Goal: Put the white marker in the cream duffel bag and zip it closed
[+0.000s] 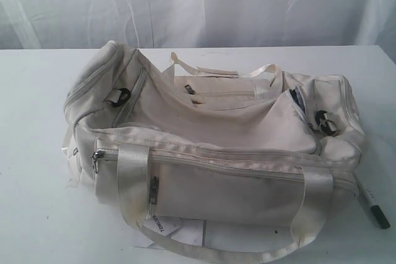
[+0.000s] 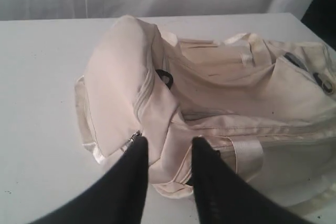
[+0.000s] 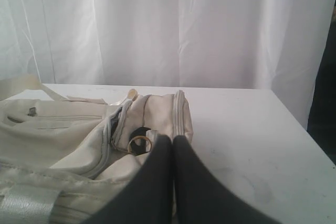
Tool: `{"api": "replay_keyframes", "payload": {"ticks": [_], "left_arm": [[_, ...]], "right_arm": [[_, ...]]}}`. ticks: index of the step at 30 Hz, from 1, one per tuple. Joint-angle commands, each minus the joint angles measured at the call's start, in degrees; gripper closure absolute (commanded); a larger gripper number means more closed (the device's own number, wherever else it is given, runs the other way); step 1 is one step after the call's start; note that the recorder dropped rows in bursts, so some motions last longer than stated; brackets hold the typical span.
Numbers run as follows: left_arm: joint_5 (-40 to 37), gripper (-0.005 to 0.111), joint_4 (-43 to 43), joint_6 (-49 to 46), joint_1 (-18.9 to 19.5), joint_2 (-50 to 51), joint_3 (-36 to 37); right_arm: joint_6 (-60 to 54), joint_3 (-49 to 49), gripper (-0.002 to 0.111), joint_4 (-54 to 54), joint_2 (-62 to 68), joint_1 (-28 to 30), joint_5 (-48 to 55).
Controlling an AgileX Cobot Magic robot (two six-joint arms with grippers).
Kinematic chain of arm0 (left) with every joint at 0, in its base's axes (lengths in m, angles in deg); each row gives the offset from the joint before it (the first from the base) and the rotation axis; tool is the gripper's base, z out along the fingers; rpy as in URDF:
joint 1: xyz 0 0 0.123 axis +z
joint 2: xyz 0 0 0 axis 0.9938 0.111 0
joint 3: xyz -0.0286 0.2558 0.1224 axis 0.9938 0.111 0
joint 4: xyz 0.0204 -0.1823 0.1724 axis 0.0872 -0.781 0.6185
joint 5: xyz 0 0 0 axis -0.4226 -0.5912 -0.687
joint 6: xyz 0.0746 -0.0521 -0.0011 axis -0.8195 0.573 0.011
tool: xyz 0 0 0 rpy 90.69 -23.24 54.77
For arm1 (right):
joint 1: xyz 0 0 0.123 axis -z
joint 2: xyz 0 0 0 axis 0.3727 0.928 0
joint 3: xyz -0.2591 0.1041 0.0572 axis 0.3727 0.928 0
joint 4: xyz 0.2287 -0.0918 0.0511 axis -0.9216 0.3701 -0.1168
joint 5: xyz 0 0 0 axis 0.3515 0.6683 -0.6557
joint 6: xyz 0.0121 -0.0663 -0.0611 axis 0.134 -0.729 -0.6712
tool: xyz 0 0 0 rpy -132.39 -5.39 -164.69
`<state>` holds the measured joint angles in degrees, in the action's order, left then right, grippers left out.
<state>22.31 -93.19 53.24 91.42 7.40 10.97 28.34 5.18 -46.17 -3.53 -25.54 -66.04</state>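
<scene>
Noting the stage: the marker pick-up has not begun. The left tool (image 2: 169, 140) hangs over the left end of the large soft cream fabric duffel bag (image 1: 210, 134), its two black fingers parted with nothing between them; a small grey zipper pull (image 2: 134, 138) sits just by one fingertip. The bag lies across the middle of the white desk (image 1: 37, 214) with its webbing handles slack. A dark gap (image 1: 298, 98) shows in its top toward the right end, but I cannot tell how far the main zip is open. The right tool (image 3: 172, 138) sits by that right end near a metal strap ring (image 3: 139, 144), fingers pressed together, empty. The slim white marker with a dark cap (image 1: 373, 205) lies on the desk just beside the bag's right front corner, outside it. Judgement: the next move is for the right tool to spread its fingers and come down across the barrel; the bag mouth probably needs widening too.
</scene>
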Motion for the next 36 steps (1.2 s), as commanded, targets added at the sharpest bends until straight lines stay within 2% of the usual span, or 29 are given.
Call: {"api": "replay_keyframes", "payload": {"ticks": [1, 4, 6, 8, 11, 17, 21, 26, 27, 30, 31, 34, 36], "left_arm": [[-1.4, 0.062, -0.4, -3.7, -2.8, 6.9, -3.0], [-1.3, 0.062, -0.3, -5.7, -5.5, 14.3, -5.9], [-0.1, 0.062, -0.3, -6.1, -7.7, 20.9, -8.4], [-0.1, 0.062, -0.7, -6.4, -9.9, 25.9, -10.4], [1.6, 0.062, -0.7, -9.1, -13.7, 31.7, -13.1], [7.2, 0.062, 1.1, -12.3, -26.1, 43.4, -19.5], [7.0, 0.062, 2.0, -12.3, -29.0, 48.0, -21.2], [7.6, 0.062, 2.9, -12.3, -29.4, 50.5, -22.9], [8.5, 0.062, 3.0, -12.3, -29.4, 50.5, -22.9], [8.6, 0.062, 3.0, -12.3, -29.4, 50.6, -22.9], [8.8, 0.062, 2.4, -12.3, -29.4, 50.6, -22.9], [9.1, 0.062, 0.5, -12.3, -29.4, 50.6, -22.9], [9.2, 0.062, -0.2, -12.3, -30.3, 50.6, -22.9]], "right_arm": [[0.1, 0.3, 0.108, 0.2, -0.3, 0.3, -2.5], [3.2, 0.3, 0.108, 0.2, -0.3, 0.3, -11.0], [14.6, 0.3, 0.108, 0.2, -0.3, 0.3, -20.3], [20.8, 0.3, 0.108, 0.2, -0.3, 0.3, -25.1], [27.2, 0.3, 0.108, 0.2, -0.3, 0.3, -28.1], [40.2, 0.3, 0.108, 0.1, -0.3, 0.3, -27.5], [42.0, 0.3, 0.108, 0.1, -0.3, 0.3, -25.2], [41.0, -3.0, 0.108, 0.1, -0.3, 0.3, -11.6], [38.4, -6.1, 0.108, 0.1, 0.3, 0.3, -4.6], [26.4, -14.6, 0.108, 0.7, 6.9, 0.3, 5.0], [23.0, -20.3, 0.108, 2.6, 12.0, 0.3, 9.6], [25.5, -31.6, 0.106, 13.7, 25.9, 0.3, 24.0], [28.7, -40.5, 0.089, 24.5, 37.9, 0.3, 31.6]]}}
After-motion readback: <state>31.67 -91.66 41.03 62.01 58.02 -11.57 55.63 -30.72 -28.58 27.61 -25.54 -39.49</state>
